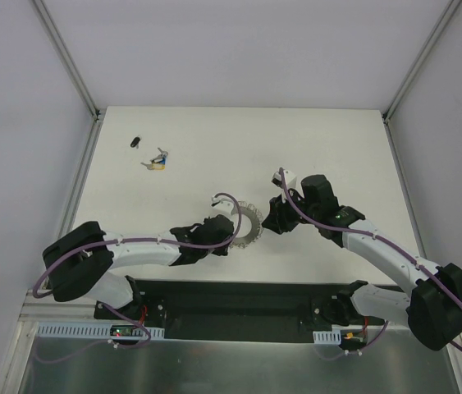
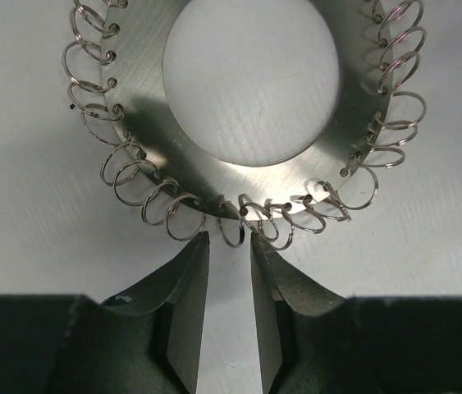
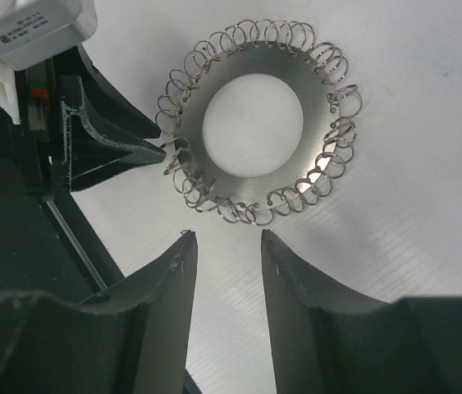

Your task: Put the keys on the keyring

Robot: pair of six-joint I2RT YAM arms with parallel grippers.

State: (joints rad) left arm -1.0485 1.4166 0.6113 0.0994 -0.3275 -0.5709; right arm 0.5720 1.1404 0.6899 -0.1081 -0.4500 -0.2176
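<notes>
The keyring (image 1: 249, 223) is lying between two empty grippers: the left gripper (image 2: 229, 246) narrowly open at its coils, the right gripper (image 3: 226, 242) wider. The keys (image 1: 158, 161) are lying well apart; a thin coil may be getting bent if squeezed.

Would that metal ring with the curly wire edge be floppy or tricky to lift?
Probably stiff: the ring looks like flat brushed metal. Lying flat on the table, it likely slides rather than rolls. Its thin wire loops could bend or snag.

Looking like a robotics lab test cell: enclosing a white surface (image 1: 337, 148) with plain white panels (image 1: 239, 49) and aluminium posts (image 1: 66, 57), hosting two cabled arms (image 1: 144, 250) bolted along a black base rail (image 1: 239, 302).
</notes>
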